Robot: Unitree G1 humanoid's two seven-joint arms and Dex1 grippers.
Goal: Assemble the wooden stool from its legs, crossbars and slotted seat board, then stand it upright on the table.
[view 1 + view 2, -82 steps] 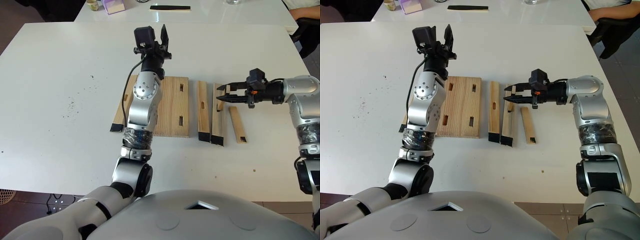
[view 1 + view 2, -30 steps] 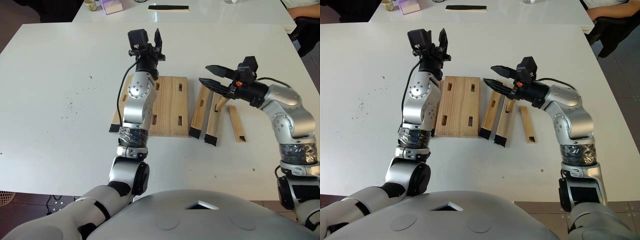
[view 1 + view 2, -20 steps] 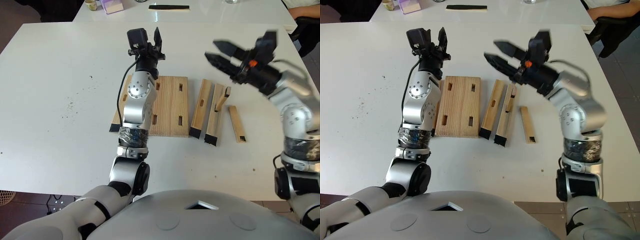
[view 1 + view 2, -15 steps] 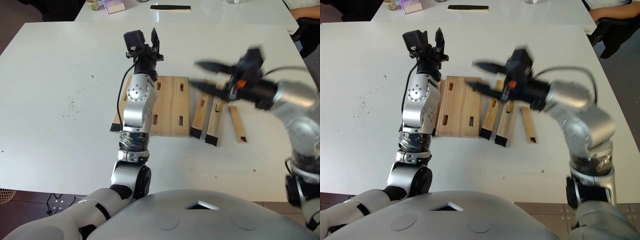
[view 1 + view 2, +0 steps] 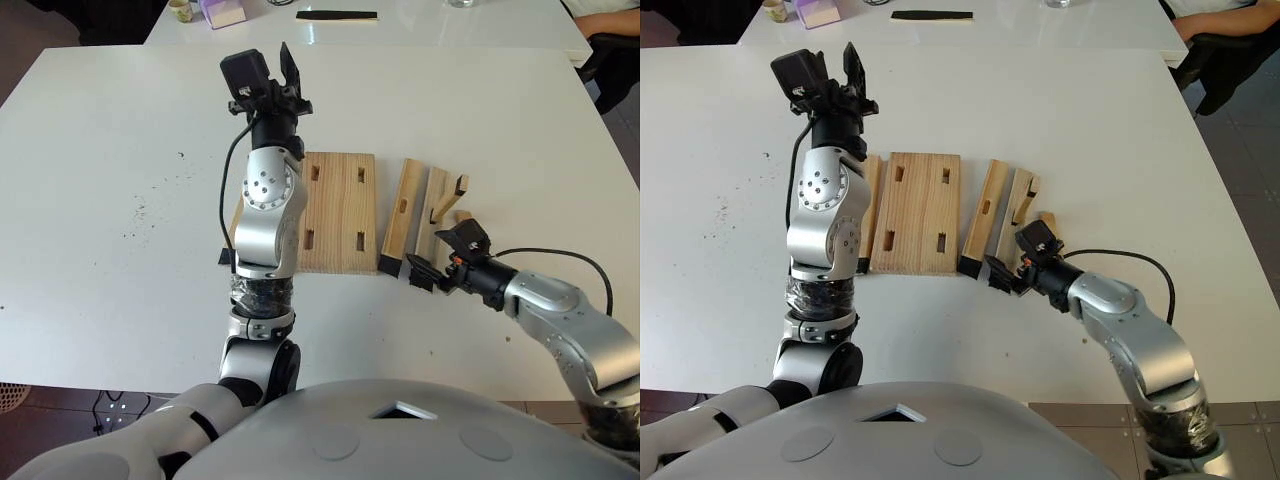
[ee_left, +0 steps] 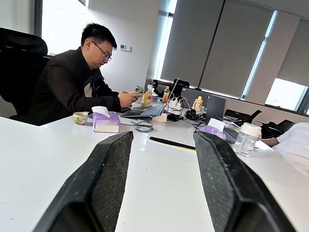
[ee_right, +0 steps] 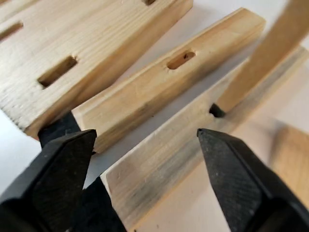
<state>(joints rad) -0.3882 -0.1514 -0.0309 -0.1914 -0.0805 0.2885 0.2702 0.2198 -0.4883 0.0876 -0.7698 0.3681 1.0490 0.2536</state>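
- Seat board (image 5: 340,212): lies flat on the counter (image 5: 120,150), slots facing up. No legs are fitted, so assembly is judged to be at an early stage.
- Slotted leg (image 5: 400,215): lies just right of the board, black-capped end towards the robot.
- Second leg (image 7: 169,159): lies beside the first. A crossbar (image 5: 447,195) stands tilted out of its slot, apparently only partly seated.
- Right gripper (image 5: 440,258): low over the counter at the capped near end of the second leg. Its fingers are spread wide, one on each side of the wood, and have not closed. This placement looks like preparation to grasp that leg.
- Left gripper (image 6: 161,137): raised beyond the board's far left corner, pointing away across the room, fingers partly open and holding nothing. It appears to be parked out of the working area.
- Risk: closing on the leg could dislodge the tilted crossbar.
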